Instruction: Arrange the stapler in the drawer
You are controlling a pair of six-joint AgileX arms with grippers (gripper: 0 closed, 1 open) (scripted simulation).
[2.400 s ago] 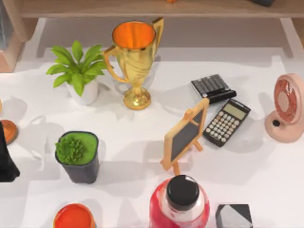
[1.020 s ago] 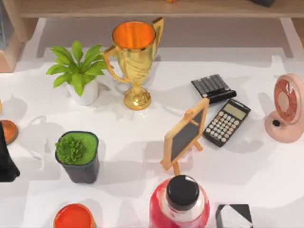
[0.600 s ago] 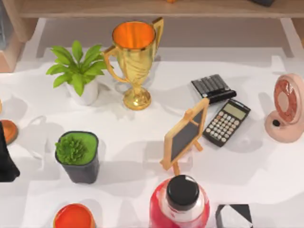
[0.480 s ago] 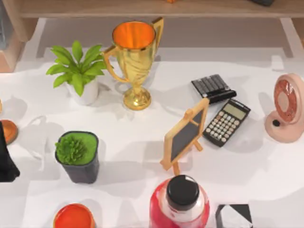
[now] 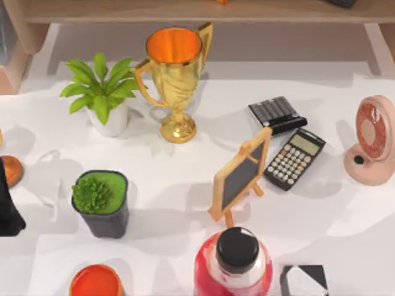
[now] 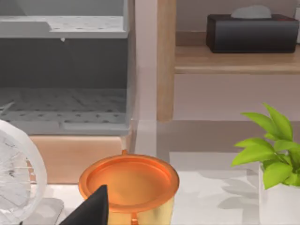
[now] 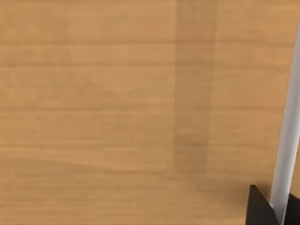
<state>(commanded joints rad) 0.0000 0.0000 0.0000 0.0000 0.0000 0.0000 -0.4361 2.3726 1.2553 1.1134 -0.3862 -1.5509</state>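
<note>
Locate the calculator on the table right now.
In the top view, the calculator lies flat on the table's right half, just right of the small easel chalkboard, in front of the black stapler and left of the pink fan.

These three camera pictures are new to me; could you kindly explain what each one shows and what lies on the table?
A pair of AgileX arms works at a white table. The top view looks down on it: a gold trophy cup, a leafy plant in a white pot, a spiky plant in a dark pot, a small wooden-framed chalkboard easel, a black calculator, a pink desk fan and a red bottle with a black cap.

The left wrist view, from that arm's camera, faces an orange-lined gold cup and a grey open compartment. The right wrist view faces a wooden panel. I see nothing held.
</note>
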